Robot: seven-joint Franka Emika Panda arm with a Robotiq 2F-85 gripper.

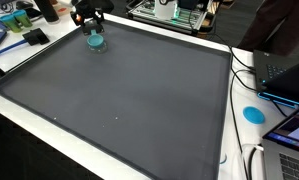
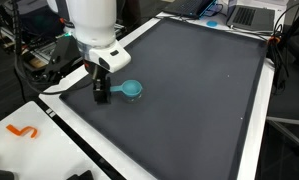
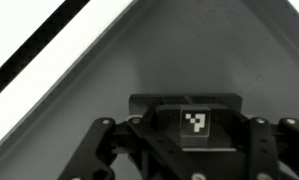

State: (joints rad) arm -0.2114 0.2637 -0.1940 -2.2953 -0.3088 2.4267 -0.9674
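Closest to the wrist lens, a small black-and-white checkered tag [image 3: 195,122] is sitting on the housing of my black two-fingered gripper [image 2: 101,95], with the fingertips out of view, so I cannot tell whether my jaws are standing apart or together. I am hovering low near one corner of the mat. The small round teal plastic cup [image 2: 132,90] is held by its handle in my jaws, toward the mat's middle, and I am seeing nothing in it. Around us the dark grey rubber mat [image 2: 199,100] is covering the white table [image 2: 59,140], with an orange squiggle [image 2: 22,131] lying well apart.
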